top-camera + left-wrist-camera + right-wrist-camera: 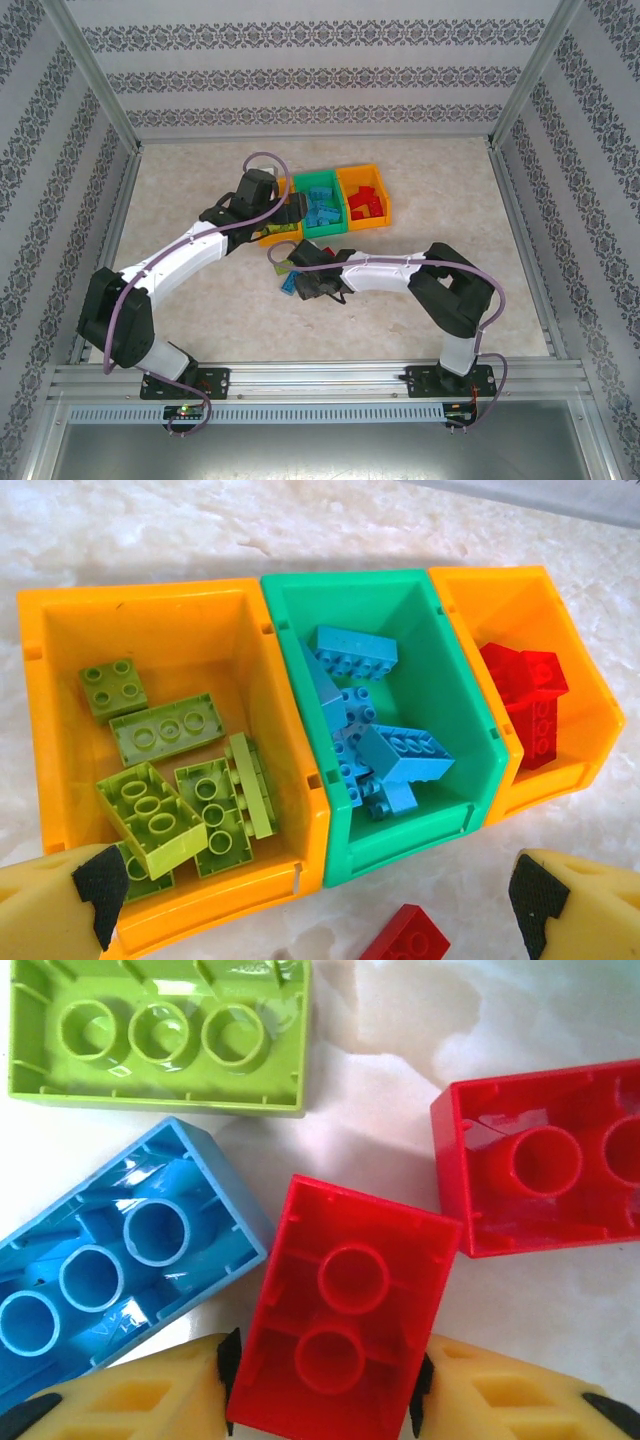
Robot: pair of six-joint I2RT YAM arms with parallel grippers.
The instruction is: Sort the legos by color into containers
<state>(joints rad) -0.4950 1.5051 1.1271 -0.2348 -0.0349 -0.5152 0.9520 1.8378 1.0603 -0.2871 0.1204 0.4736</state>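
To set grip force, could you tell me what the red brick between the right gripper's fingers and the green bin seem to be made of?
The red brick looks like hard moulded plastic, glossy: sharp highlights, thin walls and moulded tubes in its hollow underside. The green bin is probably rigid plastic too, smooth and semi-gloss: uniform colour and a rounded moulded rim.

Pale marbled tabletop (200,290) pictured; three containers (345,578) set in row toward far side; red, blue, green legos (160,1035) scattered upside-down nearby.

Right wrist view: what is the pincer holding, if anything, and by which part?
The right pincer is still closing on the small red brick, hollow side up, a pad on each long side near its lower end.
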